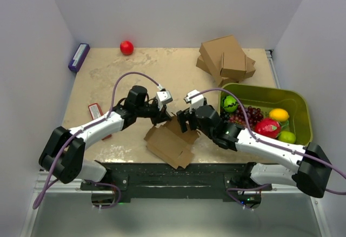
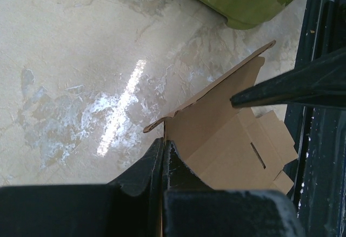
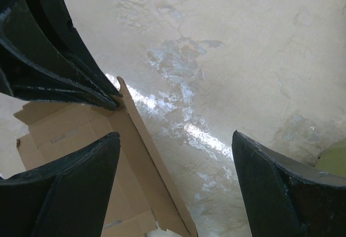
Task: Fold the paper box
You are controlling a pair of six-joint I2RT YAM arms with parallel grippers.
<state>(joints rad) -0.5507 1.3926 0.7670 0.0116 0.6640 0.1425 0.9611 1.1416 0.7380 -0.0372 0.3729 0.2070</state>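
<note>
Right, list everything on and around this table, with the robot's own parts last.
flat brown die-cut cardboard sheet: one, brown, near edge between the arms, one flap raised
stack of ready-made cardboard boxes: one, brown, far right
plastic bin: one, olive green, right side
bunch of grapes: one, dark red, in bin
round red fruit: one, red, in bin
lemon: one, yellow, in bin
lime: one, green, in bin
round green fruit: one, green, bin's left end
small ball: one, red, far edge
slim box: one, purple, far left corner
small packet: one, red and white, left side
left gripper: black, shut on the raised flap
right gripper: black, open at that flap
</note>
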